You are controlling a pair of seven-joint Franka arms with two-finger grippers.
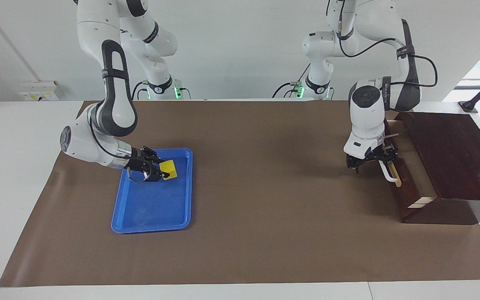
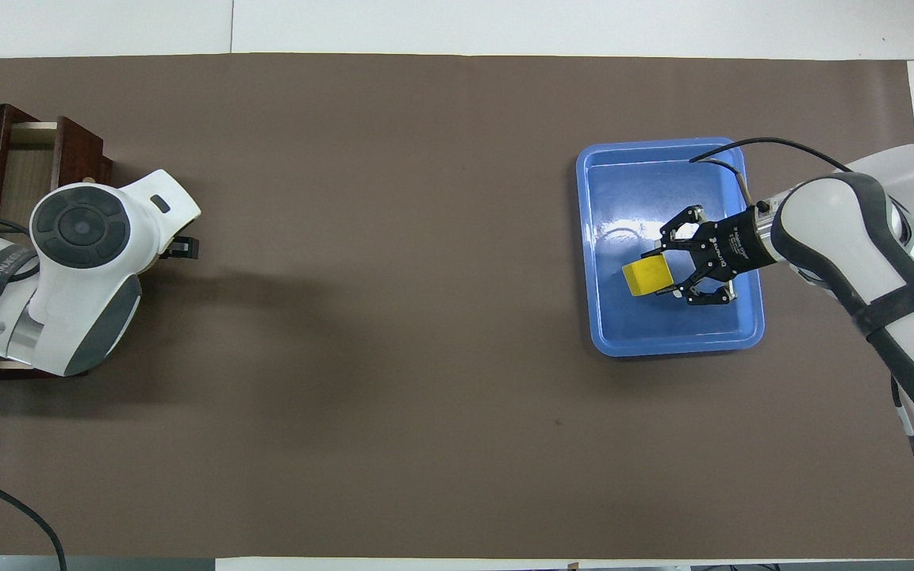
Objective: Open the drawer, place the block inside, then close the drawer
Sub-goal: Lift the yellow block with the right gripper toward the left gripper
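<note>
The yellow block (image 1: 168, 169) sits in the blue tray (image 1: 152, 216) at the right arm's end of the table. My right gripper (image 1: 161, 170) reaches in low over the tray with a finger on each side of the block, shut on it. The same shows in the overhead view, with the right gripper (image 2: 663, 274) on the block (image 2: 647, 277). I cannot tell whether the block is lifted off the tray. The drawer (image 1: 416, 173) in the dark wooden box (image 1: 452, 154) stands partly pulled out, and its pale inside shows. My left gripper (image 1: 383, 160) is at the drawer's white handle (image 1: 389, 175).
A brown mat (image 1: 265, 187) covers the table between the tray and the box. In the overhead view the left arm's wrist (image 2: 80, 238) hides most of the drawer (image 2: 28, 170) and its handle. The tray's rim (image 2: 675, 345) is low.
</note>
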